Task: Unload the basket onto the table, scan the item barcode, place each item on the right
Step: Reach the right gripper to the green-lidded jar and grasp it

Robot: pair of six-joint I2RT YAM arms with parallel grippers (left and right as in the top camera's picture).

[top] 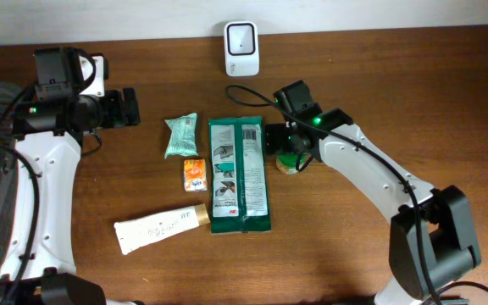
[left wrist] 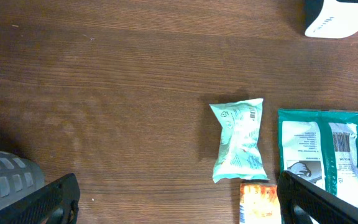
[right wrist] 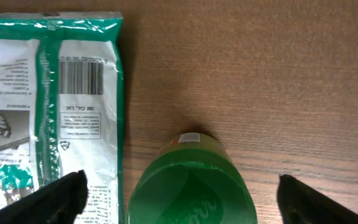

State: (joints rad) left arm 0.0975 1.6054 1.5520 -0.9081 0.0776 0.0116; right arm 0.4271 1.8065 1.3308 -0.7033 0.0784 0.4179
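**Right claw spread around the green tub, 1 step from the big packet**

The right claw (right wrist: pixel 182 200) hangs low over the green tub (right wrist: pixel 190 186) with its jaws released. The 2 fingers (right wrist: pixel 61 196) stand on either side of the tub, and bare wood shows in the gap on each side, so nothing is gripped. The tub stands upright on the brown wooden surface (top: pixel 379 102), just beside the right edge of the large green packet (top: pixel 238 174). That packet lies flat with its barcode (right wrist: pixel 79 78) facing up.

The left claw (top: pixel 132 108) is well apart from all this, at the left of the surface. Its jaws are also released and hold nothing; wood and packets lying on it show between them in the left wrist view.

The white scanner (top: pixel 240 47) sits at the far edge, beyond the top of the large packet. A small mint packet (top: pixel 180 135) lies left of the large packet, a small orange packet (top: pixel 194 174) lies below it, and a white tube (top: pixel 161 229) lies nearest the front.
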